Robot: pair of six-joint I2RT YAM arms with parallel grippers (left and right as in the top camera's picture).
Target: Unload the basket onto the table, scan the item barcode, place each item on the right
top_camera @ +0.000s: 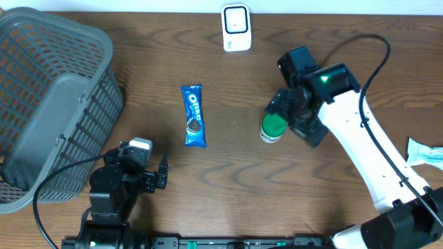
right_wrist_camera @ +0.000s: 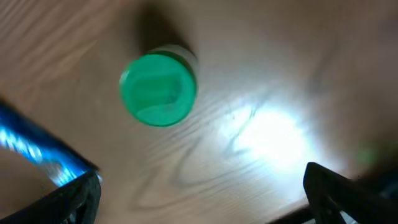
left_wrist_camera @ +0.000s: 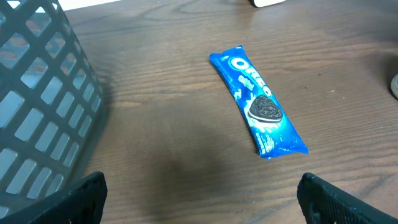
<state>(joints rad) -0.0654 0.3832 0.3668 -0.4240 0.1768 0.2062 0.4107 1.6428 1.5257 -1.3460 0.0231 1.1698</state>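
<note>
A small bottle with a green cap [top_camera: 273, 128] stands upright on the wooden table. My right gripper [top_camera: 282, 113] hovers just behind it, open, with nothing between its fingers. In the right wrist view the green cap [right_wrist_camera: 158, 89] lies ahead of the wide-apart jaws of the right gripper [right_wrist_camera: 202, 194], apart from both fingers. A blue Oreo pack [top_camera: 194, 115] lies flat mid-table, and it also shows in the left wrist view [left_wrist_camera: 258, 102]. The white barcode scanner [top_camera: 235, 28] stands at the far edge. My left gripper [top_camera: 163, 173] is open near the front left, and its view [left_wrist_camera: 199, 200] shows only bare wood between the fingers.
A large grey basket [top_camera: 48, 104] fills the left side, with its wall [left_wrist_camera: 37, 106] close beside my left gripper. A pale packet [top_camera: 423, 152] lies at the right edge. An end of the Oreo pack [right_wrist_camera: 31, 146] shows by my right gripper's left finger.
</note>
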